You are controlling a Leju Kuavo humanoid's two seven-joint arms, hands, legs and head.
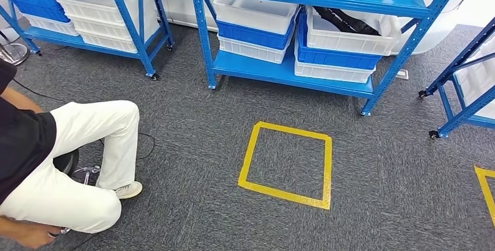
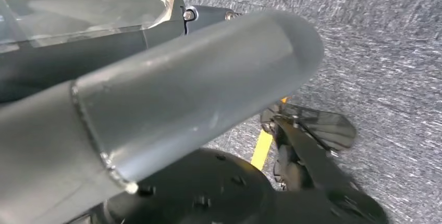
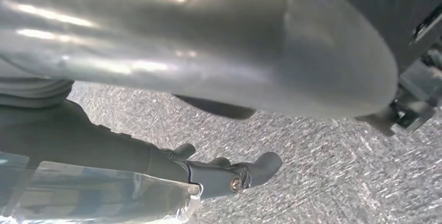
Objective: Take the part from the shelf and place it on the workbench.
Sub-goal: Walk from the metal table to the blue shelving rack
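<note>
Three hazards logged. Standing well back from shelf (image 1: 303, 73) at 12 o'clock; yellow tape square (image 1: 252, 157) on carpet between.

Likely part: dark item (image 1: 350, 22) lying in white bin (image 1: 385, 44) at 1 o'clock, lower tier. Identity unconfirmed; judged from the task only.

Left hand (image 2: 198, 94) hanging over carpet; cannot tell state of left fingers (image 2: 208, 13). Right hand (image 3: 208, 52) hanging too, right fingers (image 3: 260, 168) loosely spread, holding nothing.

Risk 1: low tier under overhanging top deck. Reaching in probably means knocking arm on deck edge or tipping stacked bins.

Risk 2: seated person (image 1: 64, 157) at 8 o'clock, leg stretched toward walking path. Stepping or turning left could mean contact.

Risk 3: wrong bin chosen, given similar bins at 11 o'clock.
</note>
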